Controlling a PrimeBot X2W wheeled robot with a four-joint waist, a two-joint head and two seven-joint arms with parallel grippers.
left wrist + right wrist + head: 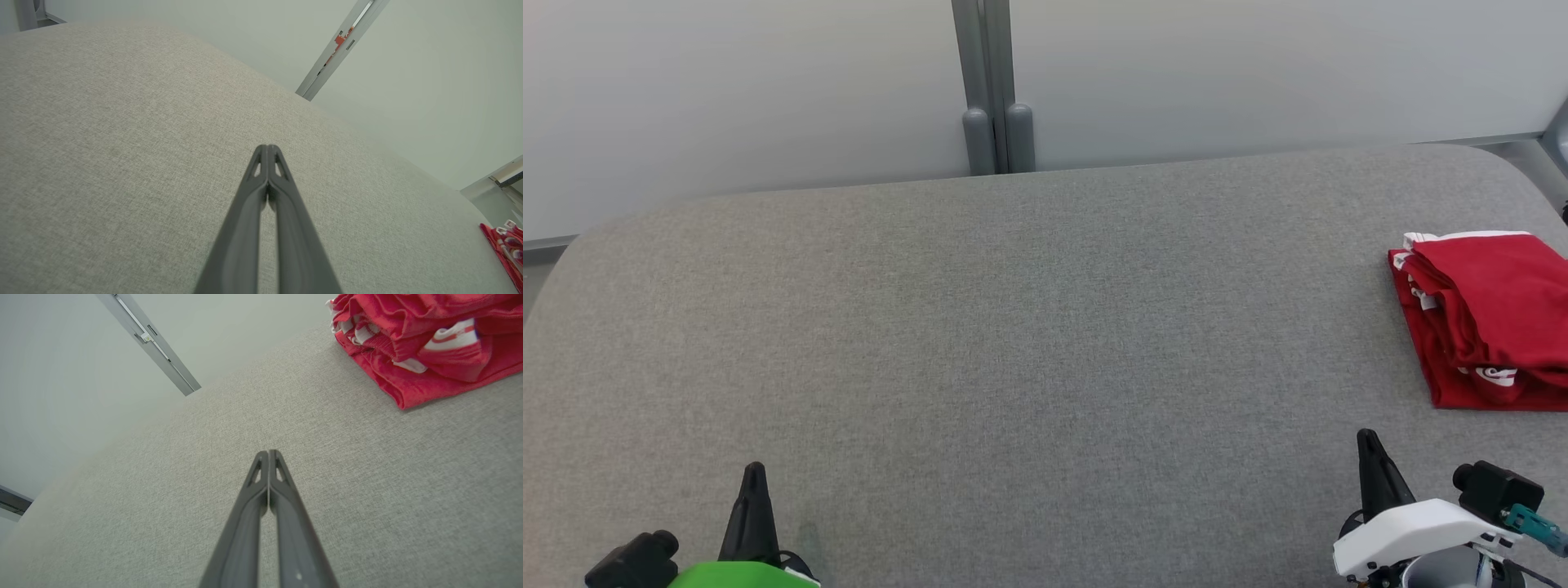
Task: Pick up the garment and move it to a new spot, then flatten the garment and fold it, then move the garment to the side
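Garment [1486,318]: folded red cloth with white trim, at right end of grey fabric worktop [1013,327] | left fingers [752,498], right fingers [1376,474]: pressed together, empty | risk: a careless brush could undo loose folds

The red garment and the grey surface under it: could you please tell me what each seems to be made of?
The folded red garment with white trim looks like soft matte knit fabric: it bunches in rounded folds. The grey surface appears covered in matte woven cloth, with a fine heathered weave; what lies underneath is hidden.
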